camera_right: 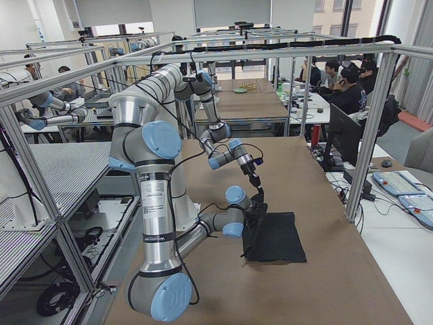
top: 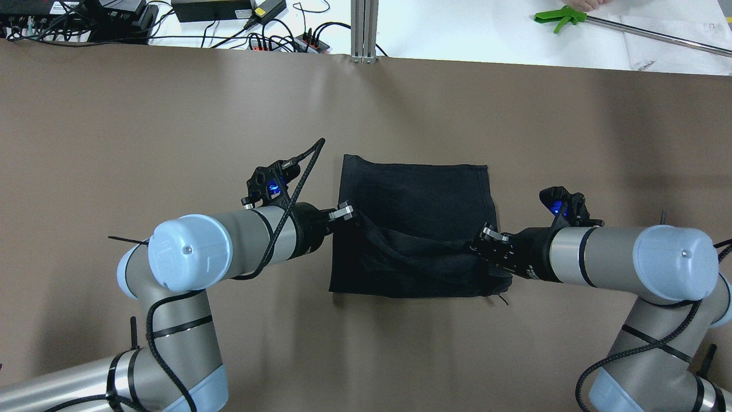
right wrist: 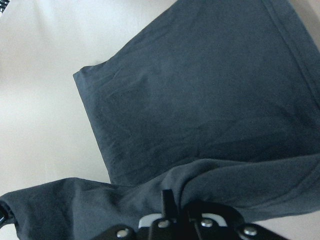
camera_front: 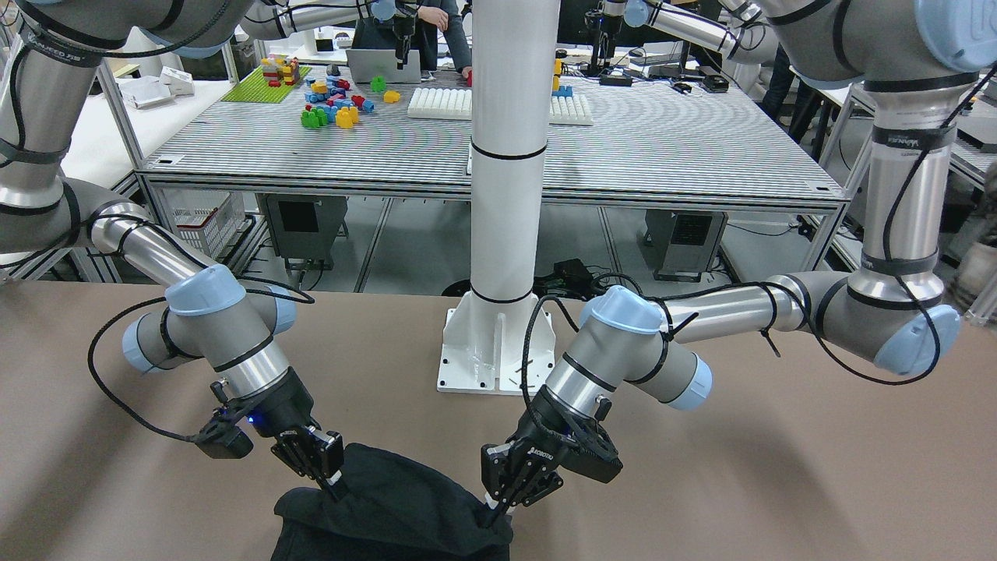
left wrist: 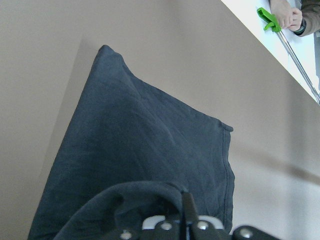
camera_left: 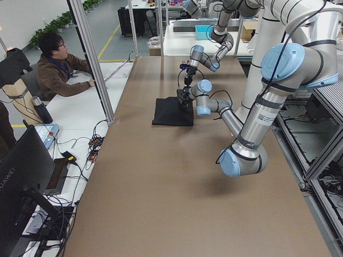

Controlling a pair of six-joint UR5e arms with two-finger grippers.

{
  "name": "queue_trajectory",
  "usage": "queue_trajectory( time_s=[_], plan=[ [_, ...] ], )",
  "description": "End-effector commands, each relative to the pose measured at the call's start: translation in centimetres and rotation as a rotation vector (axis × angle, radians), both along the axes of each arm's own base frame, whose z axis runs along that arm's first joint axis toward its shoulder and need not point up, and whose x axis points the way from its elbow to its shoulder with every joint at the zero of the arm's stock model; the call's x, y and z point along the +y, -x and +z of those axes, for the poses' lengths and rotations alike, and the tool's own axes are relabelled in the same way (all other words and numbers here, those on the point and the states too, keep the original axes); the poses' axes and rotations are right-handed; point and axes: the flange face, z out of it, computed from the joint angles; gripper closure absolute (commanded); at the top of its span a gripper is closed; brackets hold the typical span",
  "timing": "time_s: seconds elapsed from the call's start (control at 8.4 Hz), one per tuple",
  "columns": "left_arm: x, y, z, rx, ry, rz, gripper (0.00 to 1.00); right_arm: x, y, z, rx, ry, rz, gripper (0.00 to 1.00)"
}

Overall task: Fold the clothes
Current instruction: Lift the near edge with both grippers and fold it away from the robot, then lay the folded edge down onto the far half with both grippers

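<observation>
The clothes (top: pixel 423 194) are one black garment lying mid-table, its far part flat and its near edge raised into a sagging fold. My left gripper (top: pixel 353 214) is shut on the near left corner of that fold, and its fingers (left wrist: pixel 186 207) pinch the cloth in the left wrist view. My right gripper (top: pixel 479 240) is shut on the near right corner, the fabric bunched around its fingers (right wrist: pixel 167 200). In the front-facing view the clothes (camera_front: pixel 389 499) hang between the left gripper (camera_front: pixel 494 514) and the right gripper (camera_front: pixel 333 485).
The brown table (top: pixel 171 114) spreads wide on both sides of the garment. Cables and power boxes (top: pixel 200 11) line the far edge. A green-handled rod (top: pixel 557 18) lies beyond it with a person's hand (left wrist: pixel 287 15) on it. The white column base (camera_front: pixel 487 343) stands behind.
</observation>
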Motion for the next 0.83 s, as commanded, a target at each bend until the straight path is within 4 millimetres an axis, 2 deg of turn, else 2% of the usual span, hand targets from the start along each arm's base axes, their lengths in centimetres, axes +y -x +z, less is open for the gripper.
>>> queue_trajectory(
  time_s=[0.0,0.12,0.36,0.6,0.71],
  plan=[
    [-2.2,-0.3,1.3,-0.028,0.02,-0.008,1.0,-4.9,3.0,1.3,0.058,0.03,0.035,1.0],
    [-2.6,-1.1,2.3,-0.049,0.034,-0.01,1.0,-6.6,3.4,2.5,0.085,0.033,0.059,1.0],
    [-3.7,-2.8,4.6,-0.082,0.05,-0.017,1.0,-8.0,4.4,3.7,0.112,0.046,0.067,1.0],
    [-4.6,-4.2,6.0,-0.083,0.047,-0.018,1.0,-8.8,4.7,3.1,0.114,0.037,0.103,1.0],
    [-4.7,-4.6,5.8,-0.072,0.046,-0.018,1.0,-8.9,5.0,2.2,0.101,0.033,0.102,1.0]
  ],
)
